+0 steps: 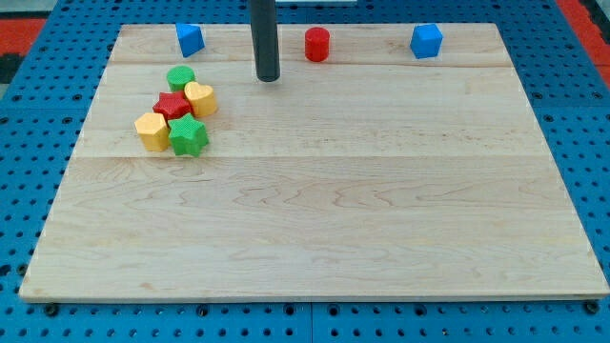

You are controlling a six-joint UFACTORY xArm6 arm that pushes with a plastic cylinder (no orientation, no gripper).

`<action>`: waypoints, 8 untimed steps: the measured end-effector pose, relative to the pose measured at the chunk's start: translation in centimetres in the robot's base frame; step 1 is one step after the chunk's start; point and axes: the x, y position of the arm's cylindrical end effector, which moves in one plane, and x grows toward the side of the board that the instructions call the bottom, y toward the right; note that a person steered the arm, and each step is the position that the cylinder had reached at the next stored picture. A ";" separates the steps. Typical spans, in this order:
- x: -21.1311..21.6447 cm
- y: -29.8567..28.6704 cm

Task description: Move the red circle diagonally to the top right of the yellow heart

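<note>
Blocks on the wooden board [315, 210] number eight by my count. Two are blue: one blue block [190, 39] at the view's top left, another blue block [426, 41] at the top right. One red circle [316, 45] stands between them along the top edge, apart from everything else. Five sit clustered at the view's left: one green circle [180, 79], one yellow heart [200, 99], one red star [172, 106], one yellow hexagon-like block [152, 131] and one green star [188, 136], packed touching or nearly so. My tip [268, 78] is a bare rod with nothing to open or close; it rests between the cluster and the red circle, touching neither
</note>
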 end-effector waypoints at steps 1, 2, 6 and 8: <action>0.4 0.8; 0.9 1.7; -9.5 4.0; -9.2 3.9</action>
